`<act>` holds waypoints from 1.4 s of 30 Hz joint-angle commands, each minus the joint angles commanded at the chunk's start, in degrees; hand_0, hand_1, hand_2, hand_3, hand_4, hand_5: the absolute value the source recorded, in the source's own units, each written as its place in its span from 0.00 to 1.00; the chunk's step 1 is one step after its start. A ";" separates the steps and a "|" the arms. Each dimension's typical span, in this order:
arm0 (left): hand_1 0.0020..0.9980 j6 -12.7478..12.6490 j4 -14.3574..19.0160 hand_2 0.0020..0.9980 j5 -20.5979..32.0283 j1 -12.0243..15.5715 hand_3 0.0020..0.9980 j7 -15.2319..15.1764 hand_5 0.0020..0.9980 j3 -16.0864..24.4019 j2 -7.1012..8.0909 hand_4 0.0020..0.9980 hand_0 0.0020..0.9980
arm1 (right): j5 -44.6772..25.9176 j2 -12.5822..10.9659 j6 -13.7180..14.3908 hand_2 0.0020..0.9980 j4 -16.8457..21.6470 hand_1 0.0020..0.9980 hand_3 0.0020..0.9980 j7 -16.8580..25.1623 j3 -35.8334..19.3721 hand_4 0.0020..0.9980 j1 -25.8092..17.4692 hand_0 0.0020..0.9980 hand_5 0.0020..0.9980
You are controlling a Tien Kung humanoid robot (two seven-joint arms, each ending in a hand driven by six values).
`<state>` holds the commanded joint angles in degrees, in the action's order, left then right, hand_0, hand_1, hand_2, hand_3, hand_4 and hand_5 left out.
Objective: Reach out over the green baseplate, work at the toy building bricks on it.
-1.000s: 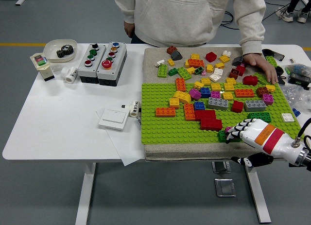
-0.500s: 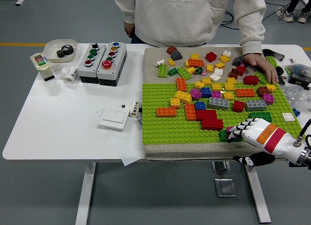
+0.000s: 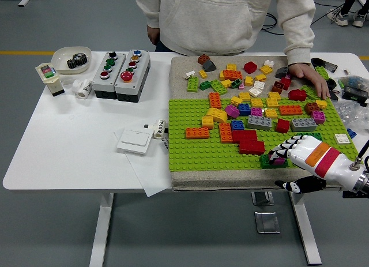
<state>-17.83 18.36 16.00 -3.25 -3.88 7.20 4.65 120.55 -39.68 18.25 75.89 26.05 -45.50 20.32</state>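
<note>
Right hand (image 3: 286, 150), fingers curled down onto a magenta brick on top of a dark green brick (image 3: 268, 161) at the green baseplate's (image 3: 190, 149) near edge, apparently pressing or gripping it; beyond, loose bricks lie scattered; farthest, a person's hand (image 3: 310, 78) steadies the baseplate.

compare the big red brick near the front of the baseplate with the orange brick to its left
The red brick is darker, bulkier and squarer; the orange brick is a slim bar. The red brick abuts other bricks near the robot hand; the orange brick stands alone. Both sit flat on the green baseplate.
</note>
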 joint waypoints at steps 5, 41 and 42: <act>0.75 0.03 -0.01 0.77 0.26 -0.02 0.58 -0.08 0.60 -0.15 0.01 0.65 0.66 | -1.18 0.19 0.11 0.72 -0.05 0.65 0.62 -0.62 -2.18 0.79 0.22 0.63 0.43; 0.75 -0.25 -0.69 0.76 -0.54 0.69 0.58 0.34 0.60 0.86 -0.18 0.65 0.66 | -35.93 5.38 -2.87 0.89 -2.25 0.84 0.90 -9.87 -12.99 0.95 4.23 0.89 0.68; 0.75 -0.25 -0.70 0.76 -0.52 0.70 0.58 0.33 0.60 0.87 -0.19 0.65 0.66 | -37.00 5.43 -2.89 0.89 -2.27 0.84 0.90 -9.74 -13.08 0.95 4.21 0.89 0.68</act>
<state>-18.09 17.66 15.48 -2.56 -3.54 8.07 4.46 83.55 -34.25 15.37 73.61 16.31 -58.58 24.53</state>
